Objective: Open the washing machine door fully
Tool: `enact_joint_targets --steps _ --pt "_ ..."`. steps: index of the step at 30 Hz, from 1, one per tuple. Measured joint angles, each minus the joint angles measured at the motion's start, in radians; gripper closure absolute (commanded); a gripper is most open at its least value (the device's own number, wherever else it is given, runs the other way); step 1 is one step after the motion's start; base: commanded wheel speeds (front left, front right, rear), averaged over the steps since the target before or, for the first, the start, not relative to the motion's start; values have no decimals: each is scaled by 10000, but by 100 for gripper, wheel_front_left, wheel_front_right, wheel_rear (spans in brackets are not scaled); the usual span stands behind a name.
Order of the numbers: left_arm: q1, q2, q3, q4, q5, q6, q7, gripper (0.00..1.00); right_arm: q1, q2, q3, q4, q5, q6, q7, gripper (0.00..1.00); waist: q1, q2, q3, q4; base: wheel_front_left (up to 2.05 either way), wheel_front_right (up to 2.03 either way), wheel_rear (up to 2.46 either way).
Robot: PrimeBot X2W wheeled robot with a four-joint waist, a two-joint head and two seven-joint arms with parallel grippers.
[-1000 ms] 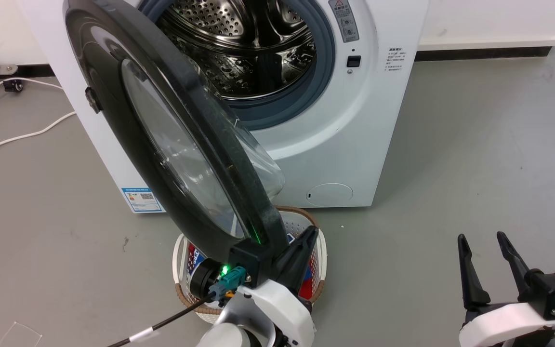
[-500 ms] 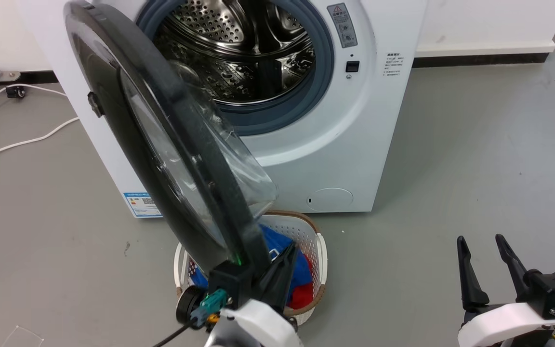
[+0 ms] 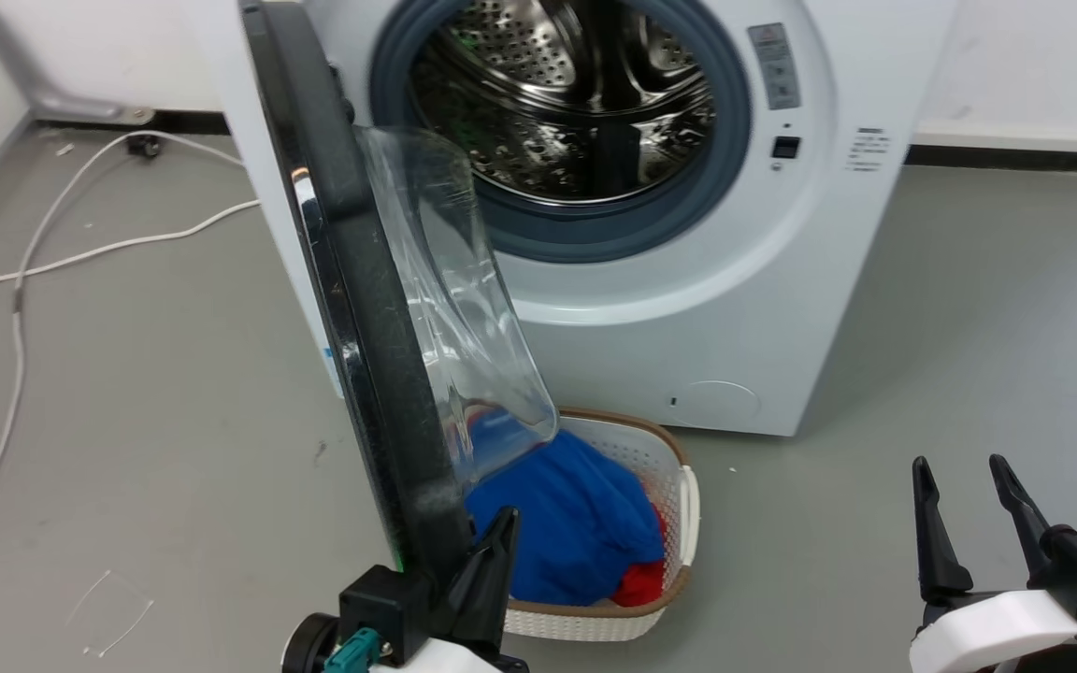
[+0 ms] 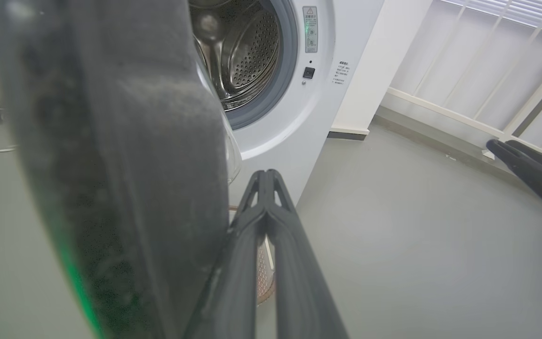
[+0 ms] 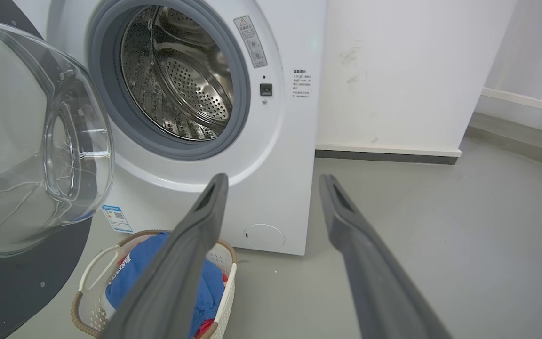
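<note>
The washing machine door (image 3: 351, 280), a big black disc with a clear bulging glass window (image 3: 450, 299), stands swung out, almost edge-on in the head view. My left gripper (image 3: 504, 516) is shut, its fingers lying against the inner side of the door's lower rim. In the left wrist view the dark rim (image 4: 125, 165) looms just left of the closed left gripper (image 4: 266, 173). The right gripper (image 3: 957, 463) is open and holds nothing, low at the right, well away from the door. From the right wrist, the open right gripper (image 5: 274, 176) faces the door's glass bowl (image 5: 40, 141) and the steel drum (image 5: 181, 80).
The white washing machine (image 3: 688, 308) has its grey-rimmed drum opening (image 3: 576, 103) uncovered. A white laundry basket (image 3: 688, 486) with blue and red clothes (image 3: 567, 514) sits on the floor under the door. A white cable (image 3: 34, 262) trails across the grey floor at left.
The door has swung further out, from angled to nearly edge-on, with the left gripper following its lower rim. The head camera has shifted. The right gripper has moved a little.
</note>
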Motion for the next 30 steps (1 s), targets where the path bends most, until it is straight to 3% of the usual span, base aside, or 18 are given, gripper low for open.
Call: enact_joint_targets --steps 8,15,22,30 --pt "381 228 663 -497 -88 593 -221 100 104 4 -186 -286 -79 0 192 0 0 -1 28 1335 0 0 0" --pt "445 633 1758 -387 -571 803 -516 100 97 6 -192 -464 -77 0 257 0 0 0 103 2120 0 0 0" --pt "295 1375 3135 238 -1179 759 -917 100 -9 6 105 -579 -244 2 389 0 0 -1 416 2167 0 0 0" --pt "-249 2167 4412 1120 -1764 359 -1296 100 -190 6 82 -780 -508 0 520 0 0 -1 836 2005 0 0 0"
